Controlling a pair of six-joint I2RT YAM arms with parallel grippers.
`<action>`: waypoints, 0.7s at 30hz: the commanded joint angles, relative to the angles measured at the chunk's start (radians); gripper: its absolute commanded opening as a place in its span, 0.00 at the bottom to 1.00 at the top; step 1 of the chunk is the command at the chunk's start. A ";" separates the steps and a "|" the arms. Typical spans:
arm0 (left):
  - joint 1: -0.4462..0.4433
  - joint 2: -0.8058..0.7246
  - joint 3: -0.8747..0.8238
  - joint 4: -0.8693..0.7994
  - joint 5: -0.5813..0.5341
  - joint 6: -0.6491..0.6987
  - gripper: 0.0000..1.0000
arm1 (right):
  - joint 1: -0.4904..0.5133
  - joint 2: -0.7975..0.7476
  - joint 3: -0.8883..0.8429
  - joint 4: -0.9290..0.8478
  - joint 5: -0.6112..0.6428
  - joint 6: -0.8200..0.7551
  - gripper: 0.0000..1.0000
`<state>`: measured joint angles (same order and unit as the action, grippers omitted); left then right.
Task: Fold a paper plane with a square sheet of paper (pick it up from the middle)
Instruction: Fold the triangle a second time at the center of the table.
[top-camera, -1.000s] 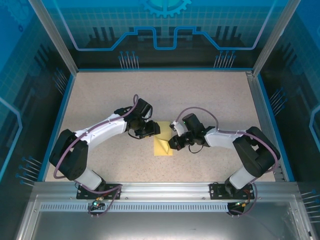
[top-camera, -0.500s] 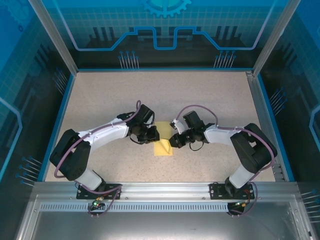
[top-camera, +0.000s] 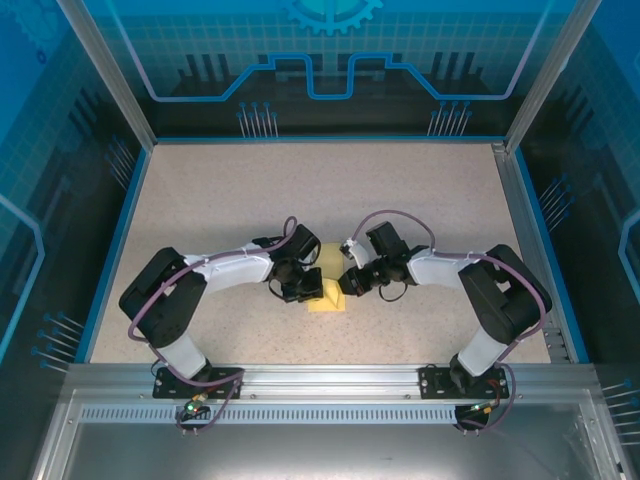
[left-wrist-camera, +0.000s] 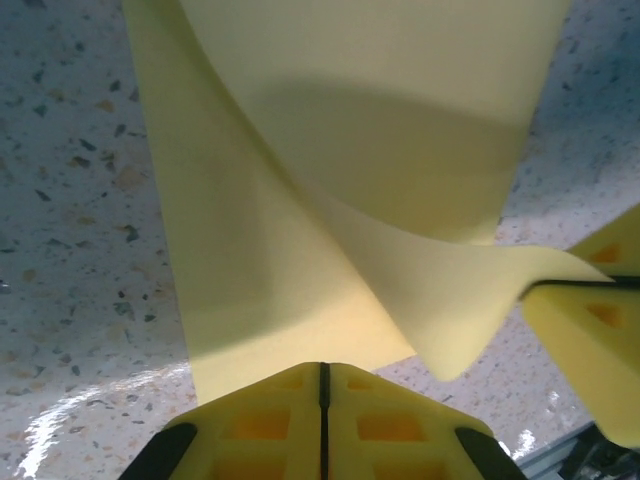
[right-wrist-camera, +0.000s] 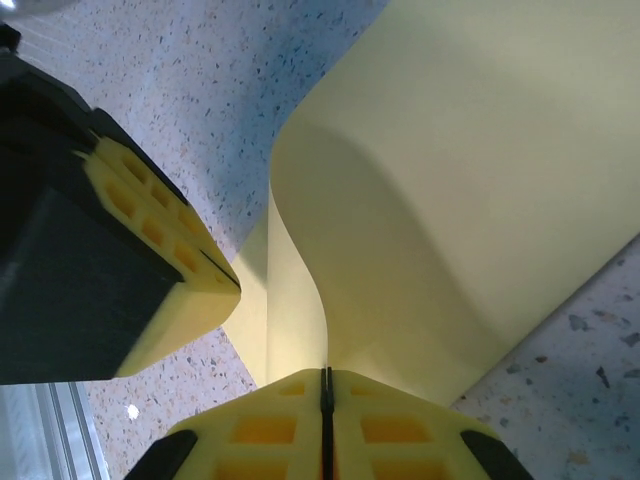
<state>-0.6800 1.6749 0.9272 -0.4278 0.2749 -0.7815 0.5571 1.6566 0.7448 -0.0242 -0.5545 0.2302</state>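
We see a blue-panelled enclosure (top-camera: 330, 60), with pale line graphics and part of a gear drawn at the top middle of the overhead frame, closing in a speckled beige counter (top-camera: 220, 200). The left arm (top-camera: 230, 270) and the right arm (top-camera: 450, 272) bend inward and meet just below the centre of that frame. Between them is the square sheet of paper (top-camera: 330, 300): thin, plain pale yellow, one layer lying flat on the counter while another rises off it in a smooth curl. In the left wrist view that curl sweeps from upper left to a rounded corner at lower right. At the bottom middle of the same view, the left end effector (left-wrist-camera: 323, 375) has its yellow pads pressed together on the sheet's near edge. The right end effector (right-wrist-camera: 325, 378), at the bottom middle of its own view, is likewise clamped tight on the raised bend of the sheet.
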 joint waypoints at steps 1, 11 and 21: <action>-0.011 0.001 -0.026 -0.006 -0.030 -0.012 0.09 | -0.026 0.010 0.029 -0.037 -0.001 -0.029 0.09; -0.015 0.014 -0.043 0.000 -0.045 -0.016 0.10 | -0.028 0.035 0.080 -0.109 0.011 -0.082 0.09; -0.019 0.023 -0.044 -0.014 -0.065 -0.010 0.11 | -0.028 0.068 0.159 -0.226 0.048 -0.160 0.09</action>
<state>-0.6857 1.6840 0.8944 -0.4278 0.2279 -0.7872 0.5468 1.7023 0.8555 -0.1768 -0.5251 0.1181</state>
